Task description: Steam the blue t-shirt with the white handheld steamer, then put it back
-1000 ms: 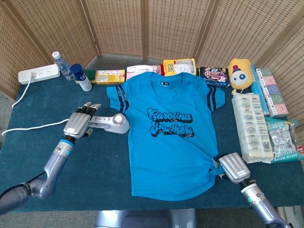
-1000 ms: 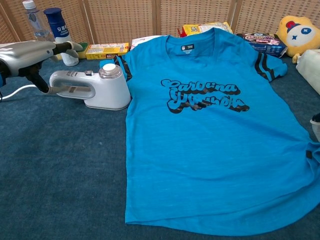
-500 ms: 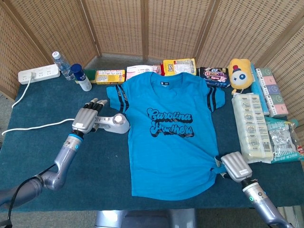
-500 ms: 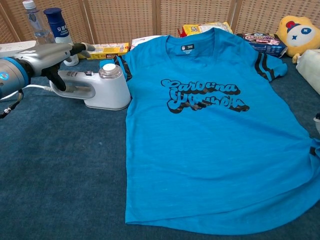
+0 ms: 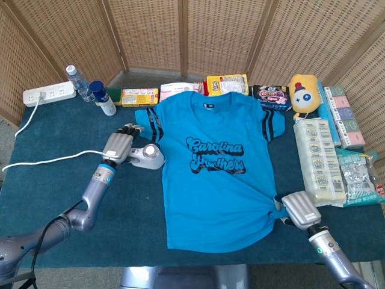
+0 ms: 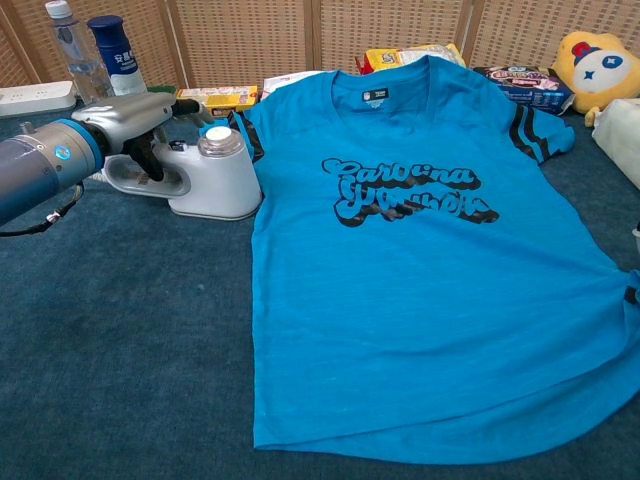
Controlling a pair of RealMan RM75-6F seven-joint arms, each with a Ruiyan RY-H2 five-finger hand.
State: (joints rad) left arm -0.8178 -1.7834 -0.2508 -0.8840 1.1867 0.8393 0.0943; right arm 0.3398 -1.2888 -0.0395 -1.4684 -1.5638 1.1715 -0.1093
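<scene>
The blue t-shirt (image 5: 213,174) (image 6: 420,260) lies flat, print side up, in the middle of the table. The white handheld steamer (image 5: 148,156) (image 6: 205,175) stands upright just left of the shirt's sleeve. My left hand (image 5: 120,146) (image 6: 135,115) reaches over the steamer's handle with its fingers stretched along the top and dark fingertips hanging in front of the handle; it has not closed around it. My right hand (image 5: 301,209) sits at the shirt's lower right hem, which is bunched up against its fingers as if pinched.
A white cord (image 5: 42,161) runs left from the steamer toward a power strip (image 5: 49,94). Bottles (image 5: 102,98), snack boxes (image 5: 139,96) and a yellow plush toy (image 5: 304,91) line the back edge. Wipe packs (image 5: 319,162) are stacked on the right.
My left hand has moved right along the steamer, from the handle's end to above its middle. My right hand has shifted slightly right, tugging the hem with it.
</scene>
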